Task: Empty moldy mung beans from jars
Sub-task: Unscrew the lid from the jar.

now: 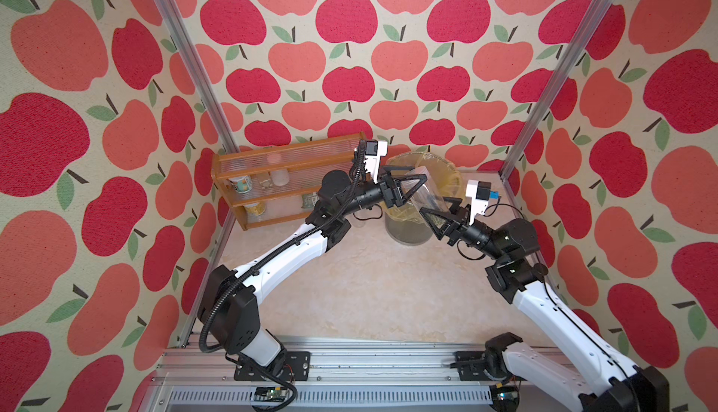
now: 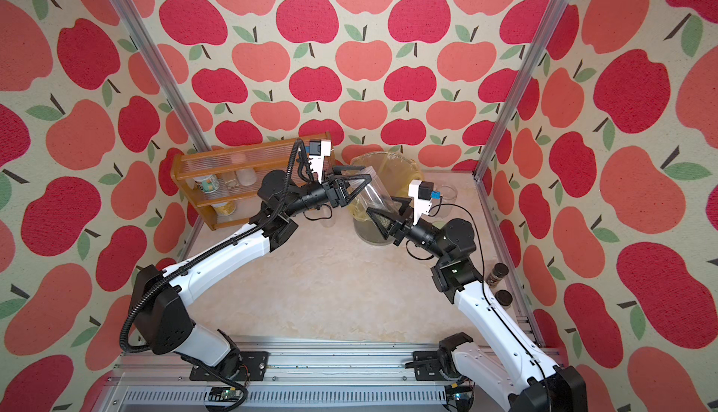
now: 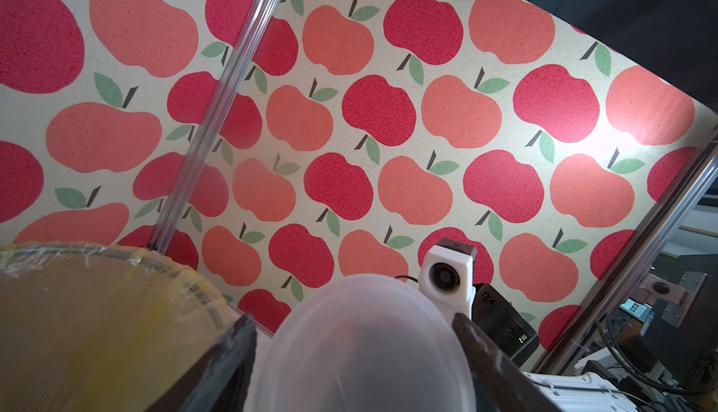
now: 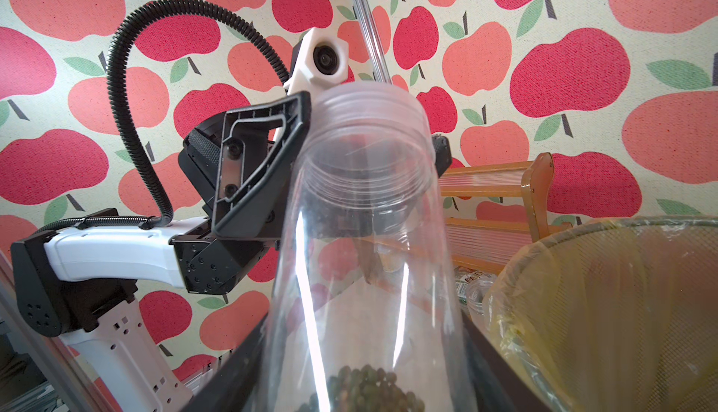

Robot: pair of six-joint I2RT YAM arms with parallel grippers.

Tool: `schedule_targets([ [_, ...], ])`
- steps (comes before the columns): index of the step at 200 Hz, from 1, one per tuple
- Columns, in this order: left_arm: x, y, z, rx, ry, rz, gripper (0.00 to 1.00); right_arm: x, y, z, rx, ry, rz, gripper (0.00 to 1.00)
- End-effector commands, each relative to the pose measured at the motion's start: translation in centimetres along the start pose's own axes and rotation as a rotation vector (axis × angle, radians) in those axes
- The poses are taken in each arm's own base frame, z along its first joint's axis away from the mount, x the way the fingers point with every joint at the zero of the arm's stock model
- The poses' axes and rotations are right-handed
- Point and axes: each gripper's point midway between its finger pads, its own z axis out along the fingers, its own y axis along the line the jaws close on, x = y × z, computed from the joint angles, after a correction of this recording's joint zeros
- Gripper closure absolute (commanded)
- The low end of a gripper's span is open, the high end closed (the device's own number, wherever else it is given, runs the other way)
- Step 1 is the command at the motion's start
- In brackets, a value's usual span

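The right gripper (image 1: 429, 212) is clenched on the lower part of the tall clear jar (image 4: 365, 254). The jar leans in the air in front of the yellow-bagged bin (image 1: 439, 157), with its top towards the left gripper (image 3: 353, 317). The mung beans (image 4: 365, 386) lie in a small heap at the jar's base, cut off by the frame edge in the right wrist view and half hidden behind a black finger in both top views. The left gripper's fingers (image 4: 268, 165) stand on either side of the jar's threaded top; I cannot tell whether they press on it or sit just clear. In the left wrist view that top is a pale blur, perhaps a lid. A second clear jar (image 2: 325, 217) is mostly hidden under the left arm, and another (image 2: 447, 192) peeps out behind the right wrist camera. The wooden rack (image 1: 272, 150) is partly covered by the left arm
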Motion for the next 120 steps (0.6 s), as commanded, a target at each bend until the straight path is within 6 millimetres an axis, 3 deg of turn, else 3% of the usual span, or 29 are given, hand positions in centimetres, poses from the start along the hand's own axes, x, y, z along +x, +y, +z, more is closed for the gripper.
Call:
schedule_targets([
  [1, -0.7, -1.0, 0.5, 0.039, 0.001, 0.017, 0.28, -1.7, 1.6, 0.1, -0.049, -0.036, -0.056, 0.59],
  [63, -0.9, -1.1, 0.8, 0.044, 0.007, 0.009, 0.40, -1.3, 1.0, 0.0, -0.005, -0.010, -0.083, 0.59],
  [83, -0.7, 0.6, 0.9, -0.060, 0.033, -0.030, 0.43, -0.9, 0.4, 0.1, 0.048, 0.033, -0.112, 0.61],
  [120, -0.1, 1.2, 1.3, -0.164, 0.069, -0.032, 0.44, 0.2, -1.3, -0.4, 0.196, 0.099, -0.247, 0.61],
])
